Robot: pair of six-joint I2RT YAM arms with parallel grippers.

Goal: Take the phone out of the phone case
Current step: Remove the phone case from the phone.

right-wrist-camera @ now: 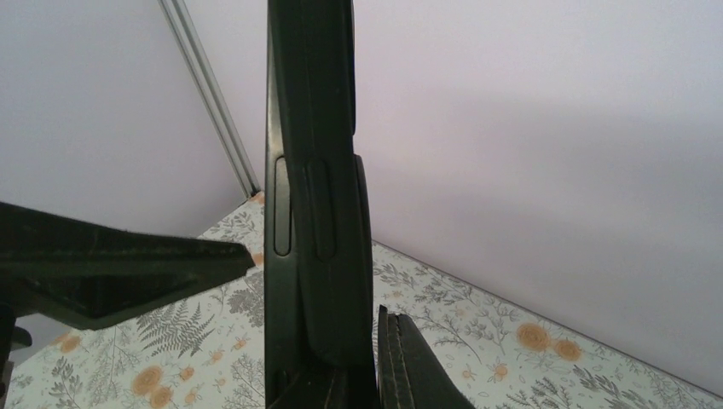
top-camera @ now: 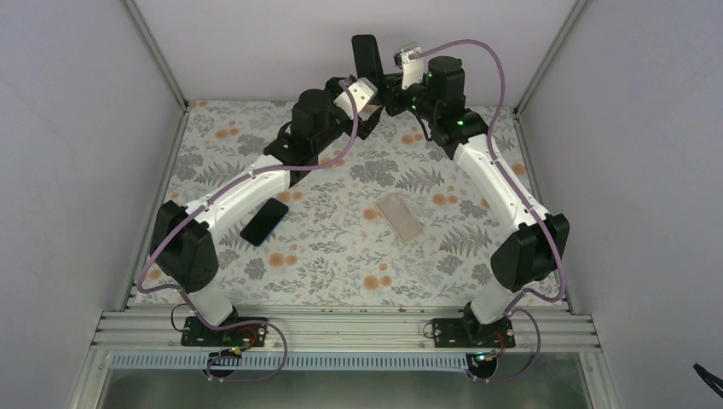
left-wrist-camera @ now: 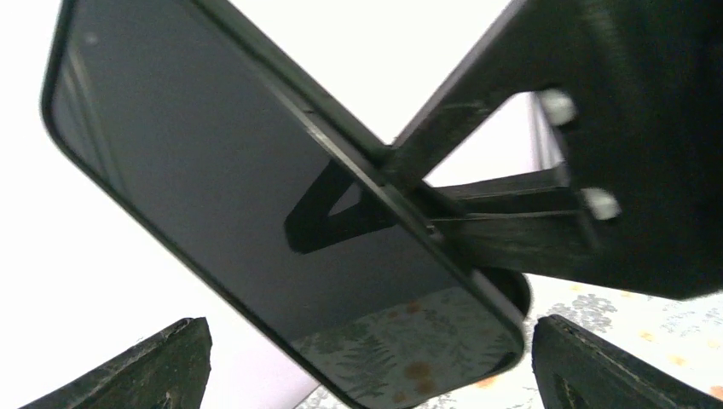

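One thin translucent whitish soft phone case [top-camera: 401, 216] lies on the single flower-patterned bench [top-camera: 341, 264]. There are two slim black rectangular smartphones with glossy screens. The raised phone [top-camera: 367, 56] is up beyond the case's far end and the flat phone [top-camera: 264, 221] is on the bench left of the case. Two white-and-black jointed arms, the left arm [top-camera: 247, 183] and the right arm [top-camera: 499, 175], each carry one black two-finger pincer. That makes two, the left pincer [left-wrist-camera: 368, 366] and the right pincer [right-wrist-camera: 337, 375].

Phone case [top-camera: 400, 216] lies right of second phone [top-camera: 263, 221].
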